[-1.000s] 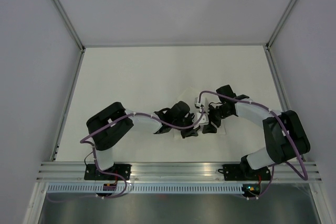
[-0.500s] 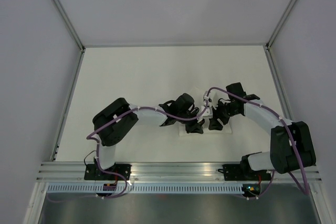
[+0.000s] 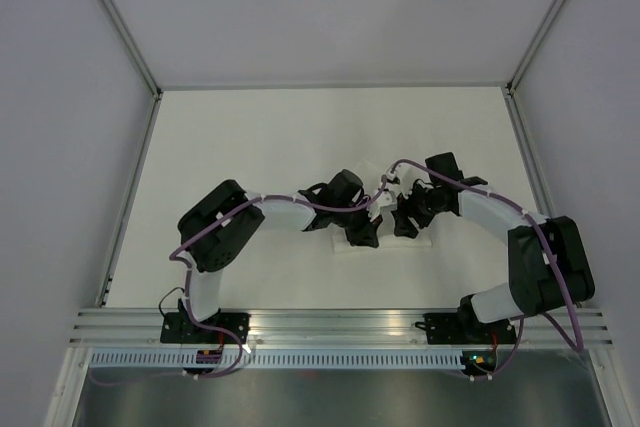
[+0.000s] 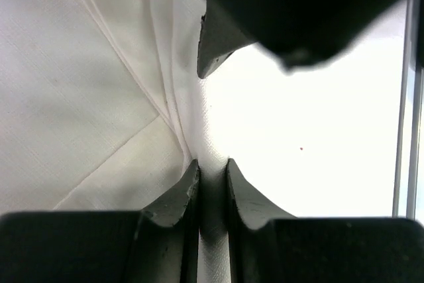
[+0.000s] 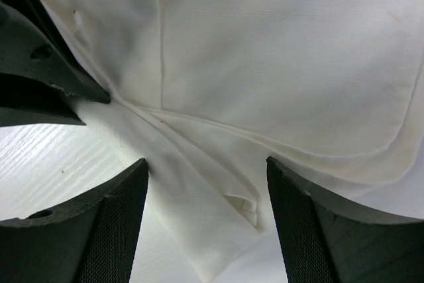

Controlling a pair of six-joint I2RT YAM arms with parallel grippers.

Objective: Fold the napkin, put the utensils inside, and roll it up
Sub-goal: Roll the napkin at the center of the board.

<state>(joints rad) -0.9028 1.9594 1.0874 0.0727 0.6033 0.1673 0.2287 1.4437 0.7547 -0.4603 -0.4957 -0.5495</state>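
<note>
Napkin [image 3: 392, 245]: white textured cloth, folded into layers with stitched hems and diagonal creases. It lies on the white table [image 3: 250, 147] at about mid-width, nearer the arm bases than the far wall. From above it is mostly hidden under both grippers.

Left gripper [image 3: 362, 233]: lowered onto the napkin's left part. Its fingers [image 4: 179, 193] are nearly pressed together, pinching a raised ridge of cloth between them.

Right gripper [image 3: 405, 219]: just beside the left gripper, over the napkin's right part. Its fingers [image 5: 119, 210] are spread wide, straddling a bunched fold without closing on it.
</note>
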